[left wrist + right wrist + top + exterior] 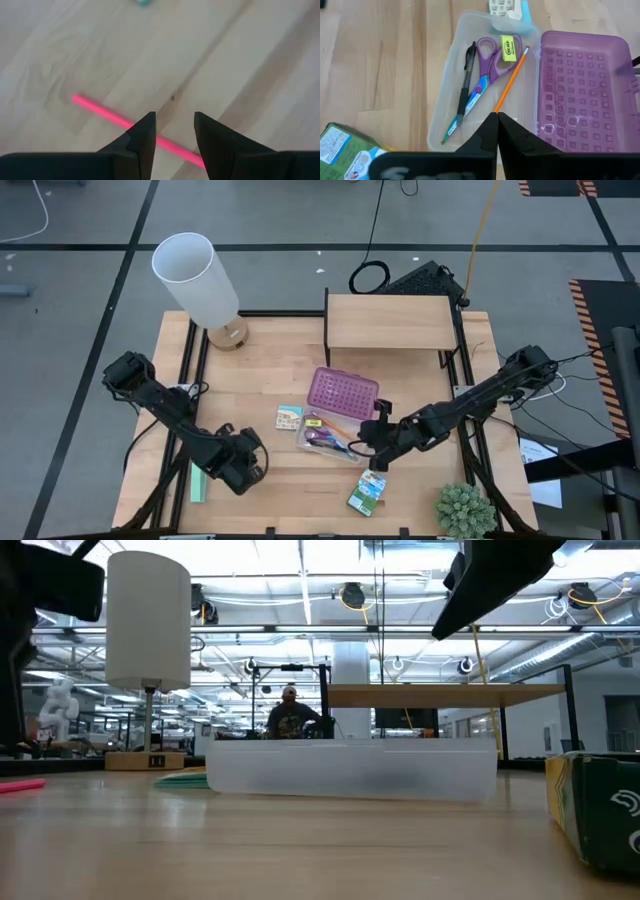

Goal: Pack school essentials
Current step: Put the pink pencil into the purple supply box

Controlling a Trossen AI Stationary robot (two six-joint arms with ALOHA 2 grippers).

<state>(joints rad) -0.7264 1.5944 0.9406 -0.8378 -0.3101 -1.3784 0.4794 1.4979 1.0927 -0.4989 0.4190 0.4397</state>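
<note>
Pencil pickup looks like the step in hand: on the left of the tabletop (270, 370) the left end effector (174, 131) hangs low over the red pencil (107, 114), fingers parted and empty, the pencil running slantwise under the gap. To do it well, I judge the fingers should straddle the thin shaft squarely near its middle, come down until they almost touch the wood, then close gently so it does not roll or tip. The mint-green block (199, 483) lies just beside that arm and should be left alone. Moving rightward, one small colourful square pack (289, 417) sits by the clear case (451, 75), whose purple lid (580, 90) lies open. Inside I count one black pen (466, 85), one pair of purple-handled scissors (488, 65), one tiny yellow piece (508, 48) and one orange pencil (511, 79). The right end effector (497, 131) waits above the case's near edge, fingers pressed together and holding nothing. One green-yellow crayon box (367, 491) lies nearer the front edge.
</note>
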